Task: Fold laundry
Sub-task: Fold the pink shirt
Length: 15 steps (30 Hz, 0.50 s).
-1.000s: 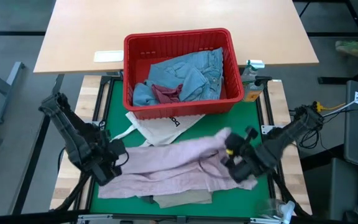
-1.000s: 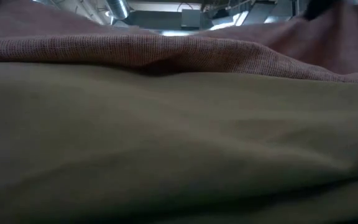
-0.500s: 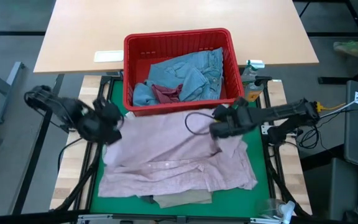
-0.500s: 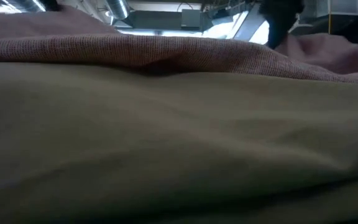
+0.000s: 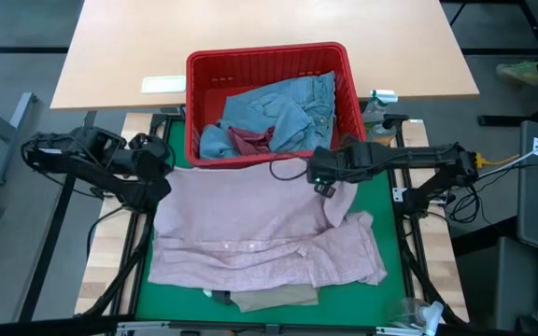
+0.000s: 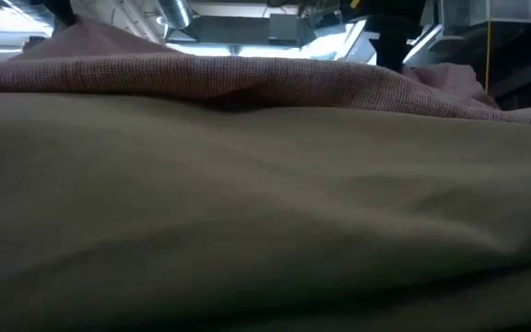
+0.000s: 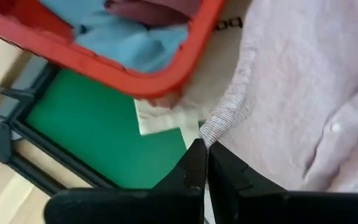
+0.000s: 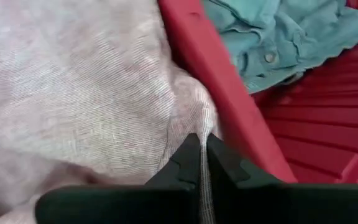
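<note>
Both grippers are pinching the pink top's [image 5: 260, 233] far corners beside the red basket [image 5: 274, 61]: left gripper [image 5: 162, 182] and right gripper [image 5: 325, 187] are stretching its long axis across the green mat [image 5: 381, 187]

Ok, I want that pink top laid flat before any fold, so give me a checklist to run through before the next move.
1. Left gripper shut on the pink top at its corner: ok.
2. Right gripper shut on the top's other corner, beside the red basket: ok.
3. Edge between the grippers pulled straight: ok.
4. Top lying flat: not ok, bunched folds near the right gripper.
5. Mat clear under the top: not ok, the beige trousers lie beneath.
6. Tote bag clear of the top: not ok, partly underneath.
</note>
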### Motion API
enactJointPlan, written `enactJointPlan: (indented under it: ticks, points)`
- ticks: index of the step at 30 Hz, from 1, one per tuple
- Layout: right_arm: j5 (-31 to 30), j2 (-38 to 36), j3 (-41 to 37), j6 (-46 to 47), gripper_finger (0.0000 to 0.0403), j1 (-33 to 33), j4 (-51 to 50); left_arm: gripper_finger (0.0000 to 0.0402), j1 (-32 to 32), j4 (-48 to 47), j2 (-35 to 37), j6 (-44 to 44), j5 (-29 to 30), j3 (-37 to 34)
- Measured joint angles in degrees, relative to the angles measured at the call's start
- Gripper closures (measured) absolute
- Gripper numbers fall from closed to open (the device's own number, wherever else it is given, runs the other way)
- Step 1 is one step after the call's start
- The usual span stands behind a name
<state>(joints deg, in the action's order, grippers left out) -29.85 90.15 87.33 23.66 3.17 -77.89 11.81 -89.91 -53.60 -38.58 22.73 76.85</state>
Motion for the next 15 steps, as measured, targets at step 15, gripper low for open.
enactJointPlan:
  ticks: [15]
  points:
    - [4.1,0.02,-5.25,12.12,0.0388,24.82,3.36,0.0401,16.58,3.52,-4.04,-15.58,-14.9,-16.98]
